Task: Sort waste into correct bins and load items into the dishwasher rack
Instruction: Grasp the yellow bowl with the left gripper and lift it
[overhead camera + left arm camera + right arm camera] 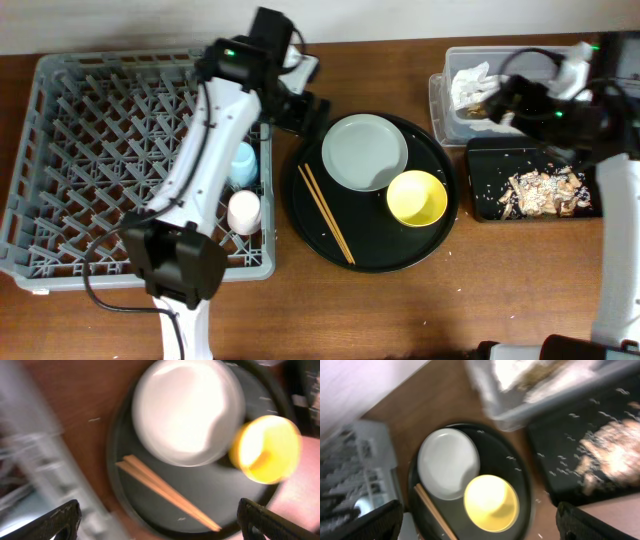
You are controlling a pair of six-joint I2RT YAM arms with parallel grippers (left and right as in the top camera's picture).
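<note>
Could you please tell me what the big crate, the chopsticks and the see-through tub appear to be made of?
The dishwasher rack looks like matt grey moulded plastic, judging by its uniform colour and lattice of pegs. The chopsticks seem to be bare wood: pale tan, no shine. The clear tub is probably transparent plastic, since its contents show through its walls.

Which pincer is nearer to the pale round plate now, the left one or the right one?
Left. The left pincer hovers just off the plate, on the side of the rack; the right pincer is farther away, over the clear tub.
</note>
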